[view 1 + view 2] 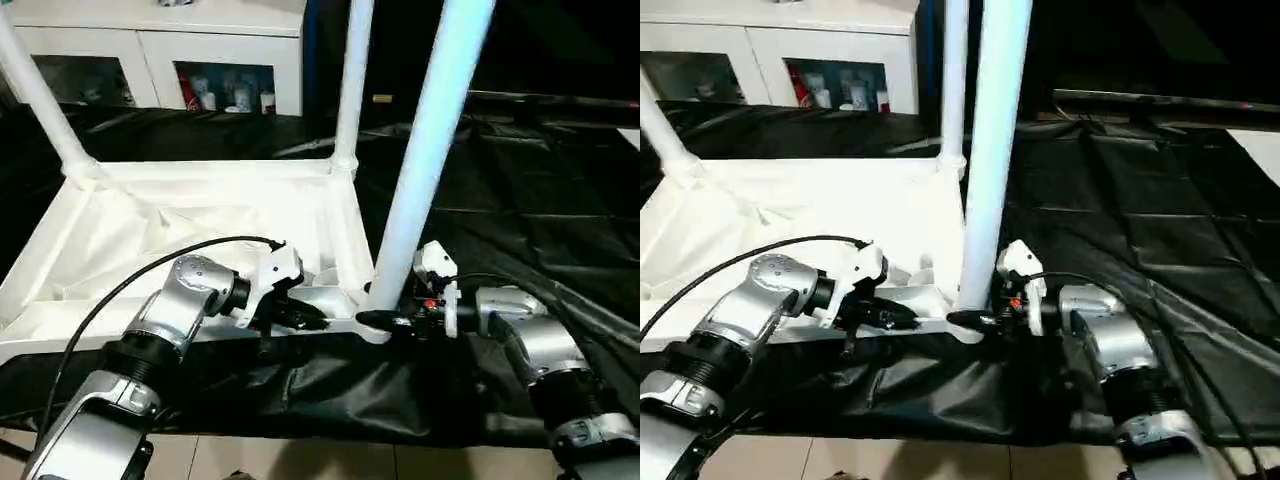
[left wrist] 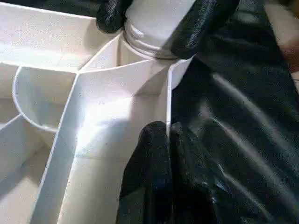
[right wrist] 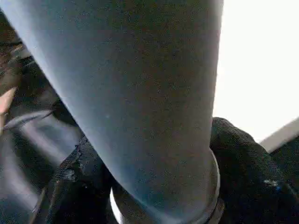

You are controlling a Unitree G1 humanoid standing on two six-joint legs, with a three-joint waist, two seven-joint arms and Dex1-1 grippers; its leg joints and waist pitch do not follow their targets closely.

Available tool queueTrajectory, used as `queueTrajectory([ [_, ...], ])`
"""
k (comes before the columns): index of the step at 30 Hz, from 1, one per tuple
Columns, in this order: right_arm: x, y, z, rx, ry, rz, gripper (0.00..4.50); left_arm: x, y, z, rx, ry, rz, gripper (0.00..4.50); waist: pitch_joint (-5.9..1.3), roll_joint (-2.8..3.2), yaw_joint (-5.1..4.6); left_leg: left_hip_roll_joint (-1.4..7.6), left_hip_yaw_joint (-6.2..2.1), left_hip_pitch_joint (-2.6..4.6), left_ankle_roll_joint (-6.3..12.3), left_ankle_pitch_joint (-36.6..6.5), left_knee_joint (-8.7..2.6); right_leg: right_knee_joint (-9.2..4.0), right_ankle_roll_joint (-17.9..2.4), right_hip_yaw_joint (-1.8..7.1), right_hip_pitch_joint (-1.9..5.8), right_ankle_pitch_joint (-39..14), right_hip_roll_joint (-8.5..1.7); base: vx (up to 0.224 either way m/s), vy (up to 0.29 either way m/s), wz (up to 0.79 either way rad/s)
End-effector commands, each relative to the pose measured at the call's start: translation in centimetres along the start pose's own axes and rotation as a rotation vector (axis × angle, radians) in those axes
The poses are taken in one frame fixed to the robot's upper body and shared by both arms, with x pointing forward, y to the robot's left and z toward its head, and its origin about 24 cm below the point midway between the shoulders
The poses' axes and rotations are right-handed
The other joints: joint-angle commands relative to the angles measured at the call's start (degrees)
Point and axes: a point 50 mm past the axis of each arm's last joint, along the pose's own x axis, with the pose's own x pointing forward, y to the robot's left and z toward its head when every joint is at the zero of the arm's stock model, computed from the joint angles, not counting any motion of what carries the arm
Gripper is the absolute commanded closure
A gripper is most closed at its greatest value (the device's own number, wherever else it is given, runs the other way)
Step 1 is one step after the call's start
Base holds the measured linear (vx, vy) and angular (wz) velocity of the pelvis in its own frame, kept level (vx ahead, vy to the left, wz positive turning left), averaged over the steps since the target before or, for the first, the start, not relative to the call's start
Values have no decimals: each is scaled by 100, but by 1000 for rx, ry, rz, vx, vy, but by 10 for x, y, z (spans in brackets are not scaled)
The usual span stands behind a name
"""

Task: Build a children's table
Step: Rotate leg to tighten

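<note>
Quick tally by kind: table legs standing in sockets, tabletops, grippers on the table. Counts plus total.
Legs standing upright: 3, the near leg, the far leg and the far-left leg
Tabletop, upside down: 1
Grippers on the table: 2, the left gripper on the near rim and the right gripper around the near leg's base
Total: 6

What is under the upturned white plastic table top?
A crinkled black sheet lies under the white table top and spreads out around it. What carries the sheet is covered, so it cannot be seen.

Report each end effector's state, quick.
Left end effector: shut on the table rim.
Right end effector: shut on the near leg, at its base.
</note>
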Motion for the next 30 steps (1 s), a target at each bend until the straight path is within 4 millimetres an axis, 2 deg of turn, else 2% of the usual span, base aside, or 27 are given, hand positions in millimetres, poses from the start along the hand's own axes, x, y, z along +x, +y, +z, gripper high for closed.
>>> queueTrajectory([
  [1,14,-9,-12,28,15,-275,187,15,8,8,-17,-5,119,450,-300,-7,-54,179,-100,98,-41,-1627,-379,-512,-1193,172,170,-1743,-405,0,0,0],
  [2,17,-10,-14,46,10,-332,187,18,11,9,-29,-6,168,450,-295,-23,-105,143,-118,101,-138,-1744,-383,-533,-1073,161,178,-2109,-393,0,0,0],
  [4,23,-11,-17,91,-5,-422,188,24,18,13,-55,-13,263,450,-301,-41,-115,147,-139,102,-124,-1791,-393,-563,-943,163,185,-2294,-395,0,0,0],
  [5,27,-10,-18,112,-14,-456,188,26,22,15,-66,-20,305,450,-296,-42,-122,149,-126,99,-105,-1806,-392,-564,-939,175,163,-2272,-390,0,0,0],
  [6,29,-10,-19,129,-21,-480,188,28,24,17,-75,-26,337,450,-303,-47,-119,153,-130,116,-104,-1819,-390,-566,-950,181,155,-2209,-391,0,0,0],
  [8,39,-6,-20,167,-35,-523,188,34,27,24,-96,-47,393,450,-317,-49,-95,142,-122,93,-48,-1674,-381,-552,-962,191,171,-1983,-388,0,0,0],
  [10,55,6,-17,145,-50,-462,188,44,26,34,-89,-79,394,450,-337,-35,-69,145,-118,77,27,-1511,-375,-515,-1042,190,197,-1543,-388,0,0,0],
  [12,58,8,-16,140,-58,-453,188,46,25,35,-87,-83,392,450,-344,-46,-62,138,-109,63,83,-1423,-362,-501,-1080,191,216,-1333,-384,0,0,0],
  [14,62,12,-13,133,-77,-421,132,48,24,37,-76,-87,378,450,-334,-39,-60,134,-105,52,153,-1378,-363,-495,-1137,181,226,-1199,-380,0,0,0],
  [15,63,13,-12,140,-91,-404,132,49,23,37,-68,-90,365,450,-335,-40,-60,132,-104,54,156,-1394,-362,-498,-1135,181,231,-1233,-384,0,0,0],
  [16,63,13,-9,131,-98,-376,112,49,21,37,-47,-96,327,450,-324,-24,-63,135,-113,52,139,-1506,-373,-519,-1101,181,228,-1425,-389,0,0,0],
  [18,60,12,-8,111,-94,-361,101,47,19,36,-34,-97,304,450,-326,-22,-65,142,-119,57,123,-1542,-380,-519,-1079,183,226,-1484,-391,0,0,0],
  [20,51,10,-6,55,-76,-278,89,42,16,33,2,-89,231,450,-332,-70,-63,146,-122,53,153,-1537,-378,-511,-1070,179,241,-1475,-392,0,0,0],
  [21,46,10,-5,49,-73,-224,89,39,14,31,10,-85,198,450,-335,-55,-67,152,-118,41,187,-1441,-370,-490,-1097,188,252,-1308,-395,0,0,0],
  [23,33,11,-3,32,-62,-100,89,31,10,29,42,-77,125,450,-345,-69,-63,151,-106,27,345,-1263,-341,-459,-1216,187,288,-919,-392,0,0,0],
  [25,22,9,-1,10,-44,-35,89,25,7,27,48,-77,89,450,-357,-34,-54,157,-96,22,410,-1090,-325,-422,-1336,177,293,-597,-384,0,0,0],
  [26,16,8,0,6,-34,-5,89,22,6,26,58,-81,67,450,-352,-43,-42,164,-82,27,437,-1058,-319,-416,-1399,163,296,-507,-364,0,0,0],
  [27,16,8,0,6,-34,-5,89,22,6,26,58,-81,67,450,-352,-43,-42,164,-82,27,437,-1058,-319,-416,-1399,163,296,-507,-364,0,0,0],
  [28,4,5,2,0,-17,38,89,16,2,21,65,-69,21,450,-349,-20,-14,183,-74,42,435,-1069,-317,-407,-1472,150,286,-484,-362,0,0,0],
  [30,-8,2,5,-19,0,82,89,9,-3,15,78,-34,-36,450,-346,-17,-1,193,-73,39,411,-1137,-320,-406,-1497,145,287,-566,-363,0,0,0],
])
